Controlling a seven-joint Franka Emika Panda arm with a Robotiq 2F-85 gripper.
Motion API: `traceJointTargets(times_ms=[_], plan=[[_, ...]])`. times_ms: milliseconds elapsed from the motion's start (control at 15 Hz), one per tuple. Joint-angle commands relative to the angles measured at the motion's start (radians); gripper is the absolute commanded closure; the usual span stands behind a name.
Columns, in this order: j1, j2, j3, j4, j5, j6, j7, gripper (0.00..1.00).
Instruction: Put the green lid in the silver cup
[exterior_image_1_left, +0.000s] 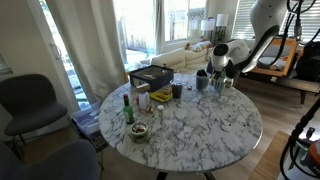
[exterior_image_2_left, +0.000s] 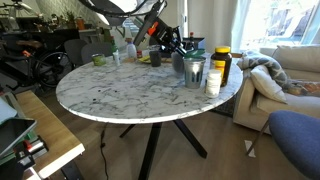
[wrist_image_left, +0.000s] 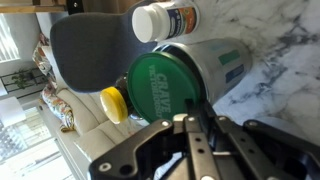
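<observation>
Nearest us in an exterior view is a grey chair (exterior_image_1_left: 28, 100), drawn up to the round marble surface (exterior_image_1_left: 200, 125). On the surface we see a tall green bottle (exterior_image_1_left: 127, 108) with a small bowl (exterior_image_1_left: 138, 131) just beside it. At the far edge the end effector (exterior_image_1_left: 222, 78) hangs over a cluster of containers. The green lid is too small for us to make out from here.

In an exterior view from the opposite side, a blue chair (exterior_image_2_left: 298, 140) sits closest to us. Past it, near the rim of the surface, the silver cup (exterior_image_2_left: 194, 72) stands upright. A white bottle (exterior_image_2_left: 213, 82) and a yellow-capped jar (exterior_image_2_left: 219, 68) stand just beside it. The end effector reaches down from the arm to just above the cup's mouth.

In the wrist view, the end effector (wrist_image_left: 195, 135) fills the bottom of the frame, its fingers (wrist_image_left: 205, 128) drawn close together. Right at their tips, the green lid (wrist_image_left: 160, 85) lies across the mouth of the silver cup (wrist_image_left: 220, 62), its printed face towards us. We cannot tell whether the fingers pinch the lid's edge or merely touch it. A white-capped bottle (wrist_image_left: 165, 20) and a yellow cap (wrist_image_left: 115, 103) flank the cup.
</observation>
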Motion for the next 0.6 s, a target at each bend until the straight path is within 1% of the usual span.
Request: traceJointTargets(times_ms=[0, 67, 133, 200, 267, 400, 467, 533], plan=[[0.0, 0.006, -0.003, 0.004, -0.038, 0.009, 0.03, 0.56], [0.001, 0.001, -0.003, 0.001, -0.042, 0.008, 0.034, 0.5], [0.003, -0.003, -0.003, -0.001, -0.047, 0.006, 0.039, 0.41], [0.007, -0.01, -0.003, -0.004, -0.06, 0.004, 0.047, 0.34], [0.01, -0.017, -0.002, -0.007, -0.074, 0.004, 0.06, 0.25], [0.02, -0.047, 0.0, -0.02, -0.127, 0.006, 0.101, 0.12], [0.024, -0.064, 0.003, -0.027, -0.162, 0.011, 0.125, 0.03], [0.027, -0.091, 0.008, -0.04, -0.216, 0.035, 0.157, 0.0]])
